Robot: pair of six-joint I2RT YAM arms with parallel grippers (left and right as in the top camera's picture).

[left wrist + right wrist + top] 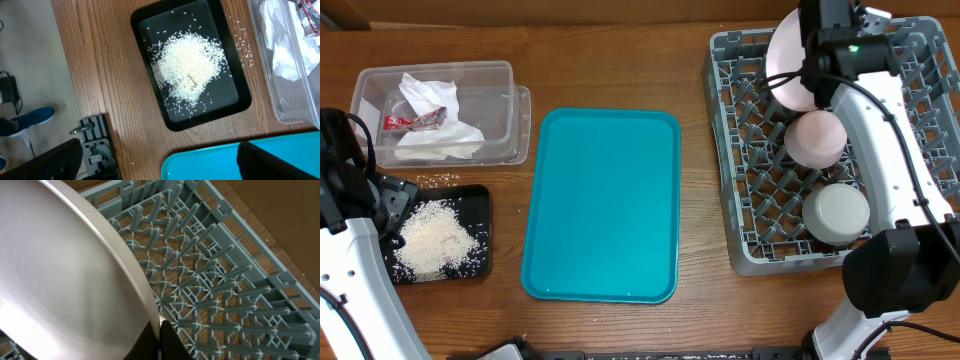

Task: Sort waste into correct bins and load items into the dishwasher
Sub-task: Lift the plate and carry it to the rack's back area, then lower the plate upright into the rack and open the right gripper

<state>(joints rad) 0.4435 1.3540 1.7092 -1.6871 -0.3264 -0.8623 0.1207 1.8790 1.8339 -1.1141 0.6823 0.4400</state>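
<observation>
My right gripper (815,62) is shut on the rim of the wide pale-pink plate (786,62), holding it on edge over the back of the grey dishwasher rack (740,250). In the right wrist view the plate (65,270) fills the left, and the gripper (160,326) pinches its edge above the rack's pegs (210,280). A pale-pink bowl (815,137) and a grey bowl (837,213) lie upside down in the rack. My left gripper (392,205) is open and empty beside the black tray (480,200) of rice crumbs (435,243). Napkins (435,140) and a red packet (412,120) lie in the clear tub (505,70).
The large teal tray (605,200) lies bare mid-table; its corner (210,160) shows between my left fingers. A few loose grains (440,180) lie on the wood between tub and black tray. The table's left edge and the floor show in the left wrist view.
</observation>
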